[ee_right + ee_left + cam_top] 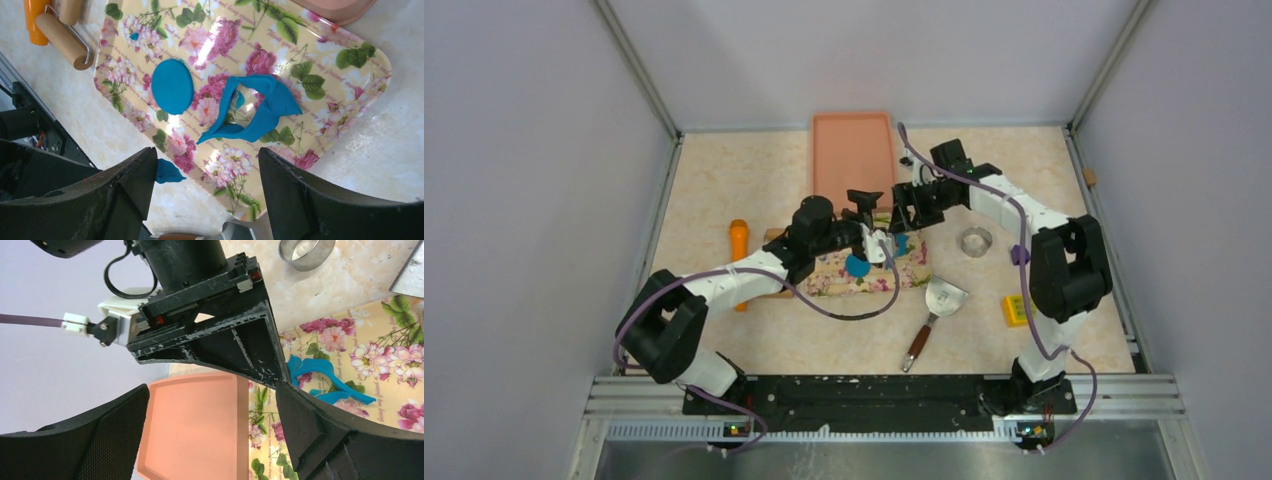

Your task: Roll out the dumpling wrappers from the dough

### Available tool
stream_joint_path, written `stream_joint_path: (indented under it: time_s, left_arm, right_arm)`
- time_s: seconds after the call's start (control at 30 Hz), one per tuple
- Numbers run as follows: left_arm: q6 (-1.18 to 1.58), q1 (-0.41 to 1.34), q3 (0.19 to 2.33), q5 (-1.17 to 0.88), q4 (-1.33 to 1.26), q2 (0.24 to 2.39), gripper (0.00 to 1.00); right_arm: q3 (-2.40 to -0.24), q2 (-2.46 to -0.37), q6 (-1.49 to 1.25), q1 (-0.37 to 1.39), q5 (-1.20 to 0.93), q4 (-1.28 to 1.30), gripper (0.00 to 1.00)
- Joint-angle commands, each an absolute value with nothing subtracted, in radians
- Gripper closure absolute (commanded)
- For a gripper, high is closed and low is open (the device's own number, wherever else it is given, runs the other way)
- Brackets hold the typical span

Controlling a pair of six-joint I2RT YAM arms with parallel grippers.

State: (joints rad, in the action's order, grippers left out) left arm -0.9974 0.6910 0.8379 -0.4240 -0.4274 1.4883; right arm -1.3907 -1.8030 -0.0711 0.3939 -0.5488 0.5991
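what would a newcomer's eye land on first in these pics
The bright blue on the floral tray in the middle: a neat round dumpling wrapper lying flat, and beside it, apart, the ragged dough scrap with a hole. Next, both arms meeting right over that tray, the left claw and right claw both open and empty. Beyond it sits a plain salmon tray.

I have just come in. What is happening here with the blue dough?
The left hand and right hand hover open over a flowered tray, holding nothing. One round wrapper lies on it, beside a ragged scrap with a hole. A small lump clings to a fingertip of the right hand.
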Motion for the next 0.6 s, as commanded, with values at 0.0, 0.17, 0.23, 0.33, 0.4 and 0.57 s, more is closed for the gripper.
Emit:
stream_joint_path:
  time_s: [0.0,0.17,0.23,0.33,0.4,0.57]
  left_arm:
    - [-0.955,0.692,0.845,-0.406,-0.438,1.427,0.01]
    - [-0.641,0.688,0.875,-0.282,-0.382,1.407,0.01]
    - [-0.543,0.688,0.883,-0.294,-0.347,1.394,0.01]
    - [-0.411,0.69,0.878,-0.348,-0.373,1.395,0.01]
    - [-0.348,0.701,0.895,-0.369,-0.376,1.417,0.01]
    - [-0.239,0.71,0.986,-0.282,-0.383,1.525,0.01]
  right_arm:
    - [-1.443,-1.822,-0.089,0.37,-0.569,0.576,0.25]
    - [-1.418,-1.85,-0.181,0.336,-0.674,0.529,0.2]
    - [-1.396,-1.852,-0.239,0.326,-0.673,0.513,0.14]
    - [-1.373,-1.848,-0.381,0.321,-0.585,0.504,0.1]
    - [-1.363,-1.846,-0.434,0.321,-0.564,0.496,0.1]
    - [-1.358,-1.834,-0.479,0.321,-0.586,0.475,0.09]
